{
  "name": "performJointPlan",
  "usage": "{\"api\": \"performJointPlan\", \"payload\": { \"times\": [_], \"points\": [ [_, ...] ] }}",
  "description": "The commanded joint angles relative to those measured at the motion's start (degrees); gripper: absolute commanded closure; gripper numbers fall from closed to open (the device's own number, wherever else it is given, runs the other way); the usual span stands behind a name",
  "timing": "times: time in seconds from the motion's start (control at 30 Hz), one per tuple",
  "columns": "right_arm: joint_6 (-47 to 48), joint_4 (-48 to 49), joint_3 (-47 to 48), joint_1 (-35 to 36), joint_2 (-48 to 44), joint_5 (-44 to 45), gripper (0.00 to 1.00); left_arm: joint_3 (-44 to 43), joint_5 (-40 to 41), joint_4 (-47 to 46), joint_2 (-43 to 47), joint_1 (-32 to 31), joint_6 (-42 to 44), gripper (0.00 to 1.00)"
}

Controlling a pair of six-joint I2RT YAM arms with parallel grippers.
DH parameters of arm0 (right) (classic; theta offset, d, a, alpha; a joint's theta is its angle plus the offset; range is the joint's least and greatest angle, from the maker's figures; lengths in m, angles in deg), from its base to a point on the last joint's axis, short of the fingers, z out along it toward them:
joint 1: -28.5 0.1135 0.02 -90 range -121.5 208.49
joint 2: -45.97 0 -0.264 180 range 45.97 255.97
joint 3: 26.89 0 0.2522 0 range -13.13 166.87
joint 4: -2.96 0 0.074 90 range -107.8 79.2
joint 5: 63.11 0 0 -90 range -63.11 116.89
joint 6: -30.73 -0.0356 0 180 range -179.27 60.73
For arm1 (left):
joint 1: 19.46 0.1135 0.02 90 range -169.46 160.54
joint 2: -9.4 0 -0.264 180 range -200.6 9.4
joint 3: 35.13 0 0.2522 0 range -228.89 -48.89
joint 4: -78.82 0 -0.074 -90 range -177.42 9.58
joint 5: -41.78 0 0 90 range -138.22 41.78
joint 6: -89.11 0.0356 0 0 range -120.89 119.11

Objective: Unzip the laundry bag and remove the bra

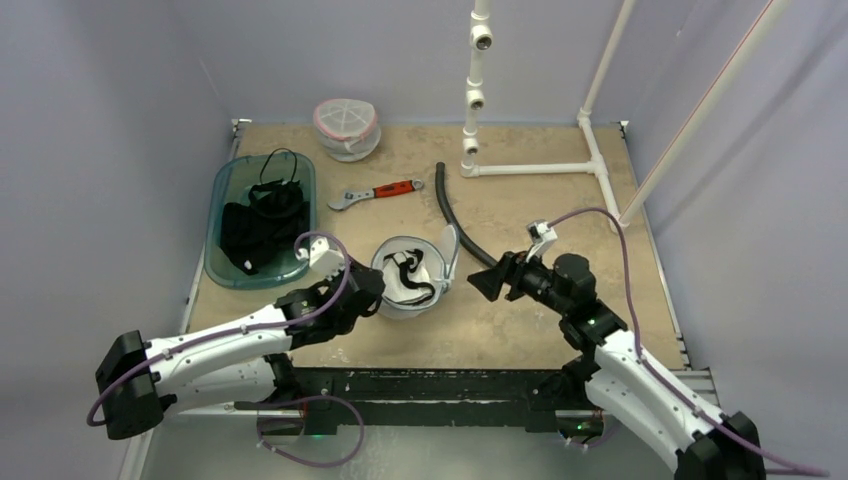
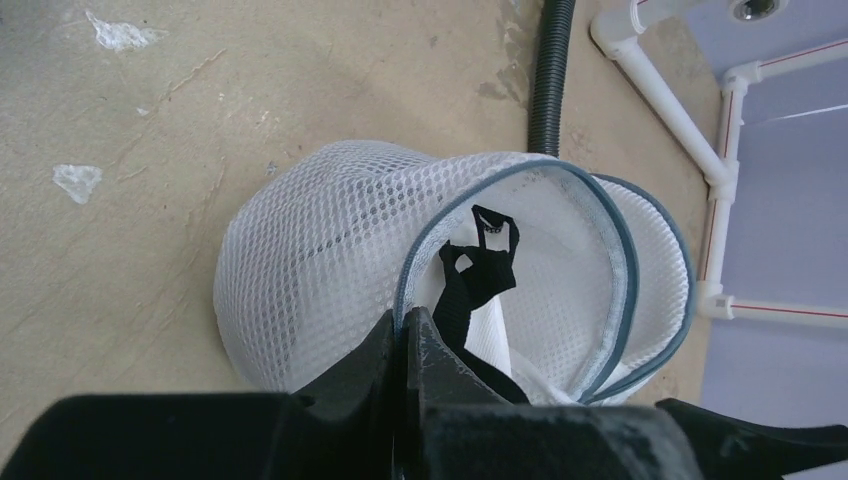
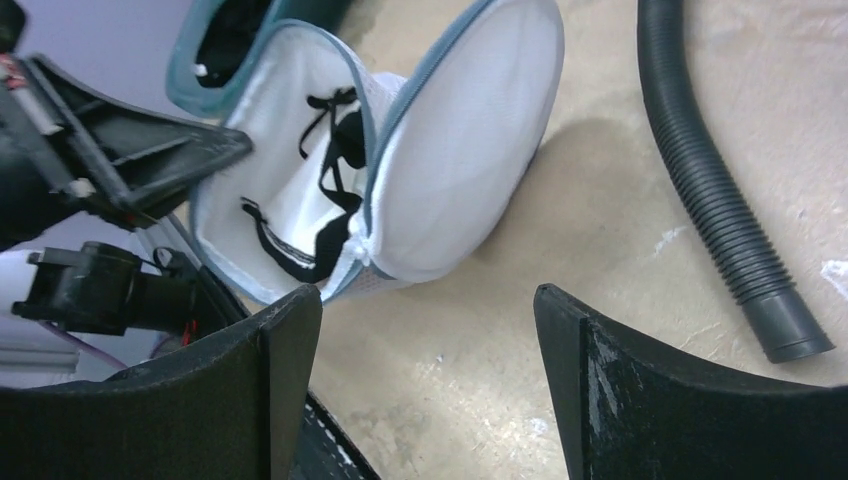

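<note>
The left end effector [image 2: 410, 335] pinches the unzipped laundry bag [image 2: 300, 250] at its left rim, with the black-strapped white bra [image 2: 480, 275] inside. The right end effector [image 3: 425, 300] hovers spread just right of it.

Plain lilac-grey walls [image 1: 110, 120] enclose a scuffed tan desk [image 1: 500, 340]; a white pipe frame [image 1: 530, 168] stands at one o'clock.

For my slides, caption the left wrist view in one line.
Left gripper shut on the rim of the unzipped mesh laundry bag, black-strapped white bra visible inside.
</note>
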Motion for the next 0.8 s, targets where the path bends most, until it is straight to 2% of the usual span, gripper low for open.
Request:
{"api": "performJointPlan", "payload": {
  "times": [0.0, 0.07, 0.27, 0.4, 0.53, 0.6, 0.77],
  "points": [
    [-0.43, 6.84, 0.66, 1.79, 5.41, -0.96, 0.2, 1.84, 1.21, -0.98, 1.55, 0.2, -2.07, 1.0],
    [-0.2, 7.19, 2.08, 4.22, 7.01, 1.76, 0.2, 1.93, 1.19, -0.68, 1.77, 0.2, -1.59, 1.0],
    [1.24, 2.66, 9.48, 15.7, 11.53, 17.32, 0.23, 0.18, 4.47, 5.08, 2.67, 0.19, 0.31, 0.98],
    [2.94, 1.66, 13.68, 18.36, 13.21, 18.87, 0.27, -0.6, 7.07, 9.85, 4.54, 0.15, 0.24, 0.9],
    [5.28, 0.16, 20.14, 22.89, 20.67, 20.31, 0.37, -1.07, 8.86, 11.12, 6.26, 0.17, 2.28, 0.8],
    [6.52, -0.17, 23.04, 25.23, 24.02, 21.9, 0.38, -1.79, 9.29, 11.38, 6.69, 0.15, 3.92, 0.74],
    [8.42, 0.25, 28.44, 27.6, 32.49, 21.4, 0.38, -1.74, 9.31, 11.1, 6.21, 0.15, 6.27, 0.73]
  ]
}}
